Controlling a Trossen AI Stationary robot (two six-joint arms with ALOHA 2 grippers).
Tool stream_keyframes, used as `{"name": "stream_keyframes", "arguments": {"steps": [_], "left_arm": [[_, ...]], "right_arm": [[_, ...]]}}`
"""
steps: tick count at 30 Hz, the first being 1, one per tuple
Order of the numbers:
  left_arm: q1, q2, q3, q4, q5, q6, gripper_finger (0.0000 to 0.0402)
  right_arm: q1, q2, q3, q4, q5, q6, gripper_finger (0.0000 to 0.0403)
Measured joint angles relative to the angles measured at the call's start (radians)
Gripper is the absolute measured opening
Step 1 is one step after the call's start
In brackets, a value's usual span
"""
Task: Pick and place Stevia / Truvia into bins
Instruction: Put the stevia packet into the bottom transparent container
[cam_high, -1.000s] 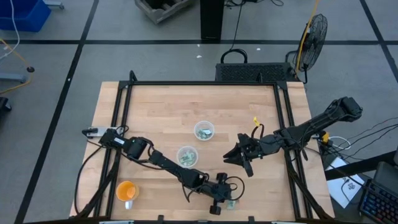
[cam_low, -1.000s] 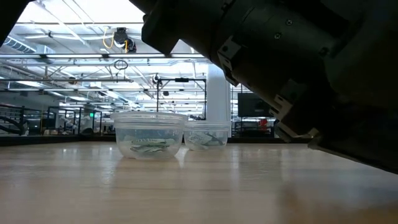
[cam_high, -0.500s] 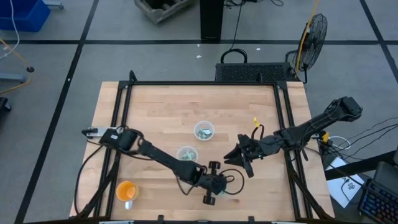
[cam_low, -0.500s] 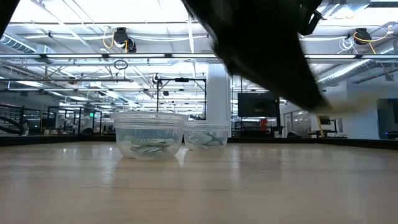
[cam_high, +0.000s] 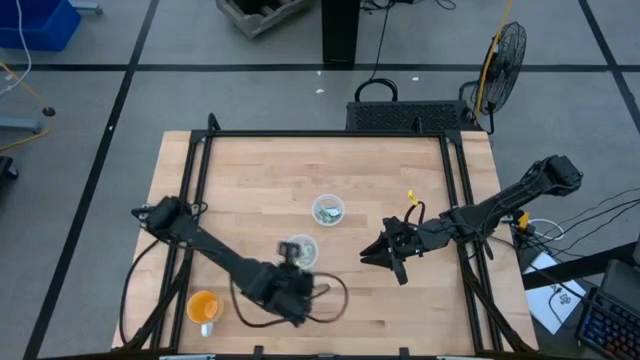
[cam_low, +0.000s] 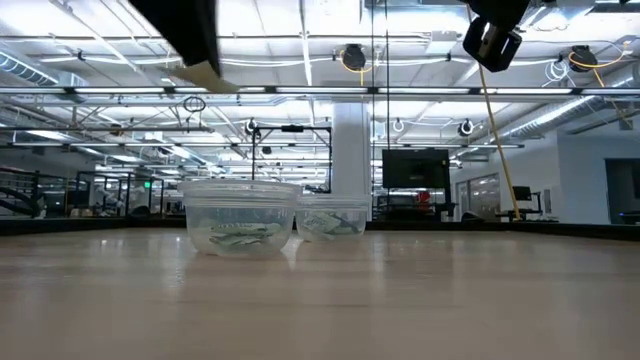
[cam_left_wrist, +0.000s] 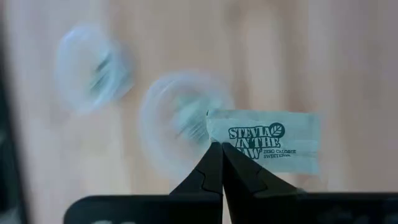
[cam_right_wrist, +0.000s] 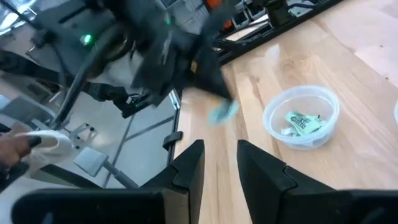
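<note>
My left gripper (cam_left_wrist: 221, 149) is shut on a green and white Stevia packet (cam_left_wrist: 264, 142) and hangs in the air beside the nearer clear cup (cam_high: 298, 250), which has packets in it. The farther clear cup (cam_high: 327, 210) also holds packets. In the low view both cups (cam_low: 240, 215) (cam_low: 332, 218) stand on their bases on the table. The right wrist view shows the held packet (cam_right_wrist: 222, 112) as a blur next to a cup (cam_right_wrist: 301, 116). My right gripper (cam_high: 372, 255) waits open, right of the cups. My left gripper pinches the Stevia packet between its two fingertips at one short end, near a corner (cam_left_wrist: 214, 134). The packet sticks out sideways past the fingertips, its printed face toward the wrist camera. It is lifted clear of the table, above the nearer cup's edge.
An orange cup (cam_high: 203, 305) stands near the table's near left corner. A black frame rail (cam_high: 320, 135) runs round the tabletop. Bare wood lies near and right of the cups.
My left gripper has risen from the near edge, right of the middle, where the packet lay. It has swung fast toward the table's left and far side, up to the nearer clear cup, carrying the packet clear of the table. In the low view it has left the foreground.
</note>
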Motion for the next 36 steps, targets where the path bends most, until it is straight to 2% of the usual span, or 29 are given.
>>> {"name": "stream_keyframes", "arguments": {"steps": [2,5,13,17,21,29,36], "left_arm": [[-0.007,-0.042,-0.051,-0.051,-0.046,-0.095,0.0003],[-0.005,-0.117,-0.176,0.022,-0.079,-0.161,0.0004],[0.120,-0.313,-0.622,0.638,-0.065,-0.070,0.0005],[0.193,-0.323,-0.754,0.852,0.026,-0.059,0.0003],[0.240,-0.304,-0.810,0.936,0.073,-0.063,0.0016],[0.257,-0.316,-0.816,0.958,0.126,-0.065,0.0025],[0.258,-0.315,-0.816,0.952,0.128,-0.063,0.0027]], "right_arm": [[0.002,0.000,-0.016,0.040,0.000,0.004,0.0089],[0.003,0.000,-0.048,0.116,0.000,0.017,0.0089],[0.003,-0.002,-0.104,0.265,0.000,0.010,0.0089],[-0.004,-0.004,-0.117,0.283,0.000,-0.011,0.0089],[-0.021,-0.005,-0.122,0.284,0.000,-0.014,0.0089],[-0.031,-0.005,-0.122,0.279,-0.001,-0.012,0.0089],[-0.031,-0.005,-0.122,0.282,-0.002,-0.019,0.0089]]}}
